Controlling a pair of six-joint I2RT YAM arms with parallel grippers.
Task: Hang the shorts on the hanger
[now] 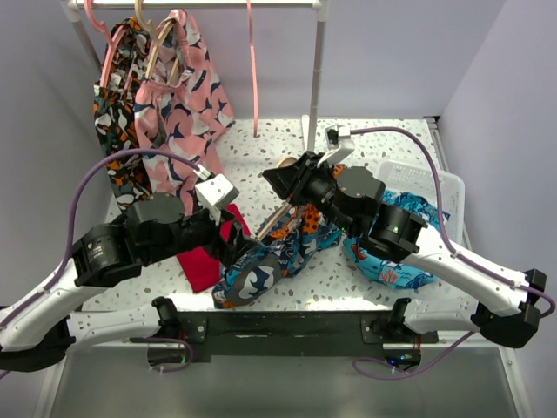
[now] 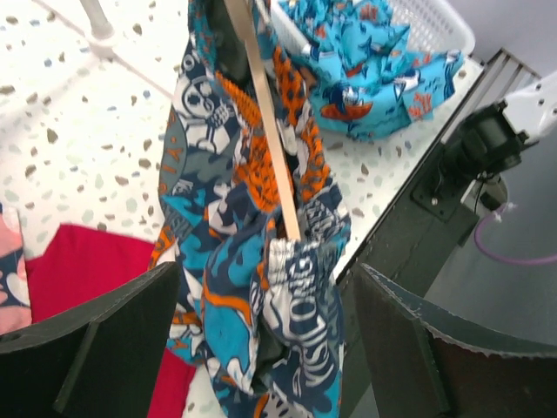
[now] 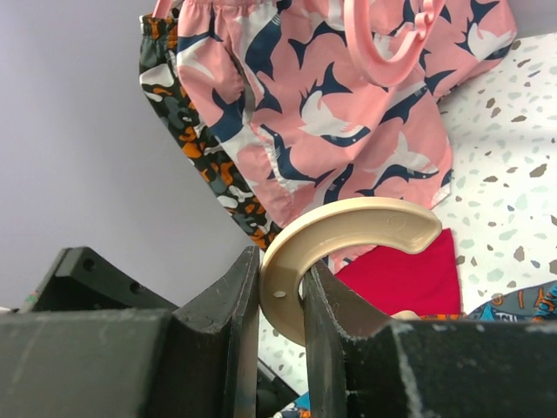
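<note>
- While the right pincer [image 3: 280,296] is clamped tight on the hook of the hanger [image 3: 348,228], the frame slants down toward the front of the bench [image 1: 261,150].
- The shorts [image 1: 265,257] are bunched round the hanger's lower end, its tan bar running into the folds. Their lower part lies on the bench between the two arms.
- The left pincer [image 2: 265,283] is spread wide, one finger on each side of the shorts, gripping nothing.
- A red cloth [image 1: 202,266] lies just left of the shorts.
- Turquoise shorts [image 1: 392,257] spill from a white basket [image 1: 439,187] at right.
- Pink shorts [image 1: 178,104] hang at back left.
</note>
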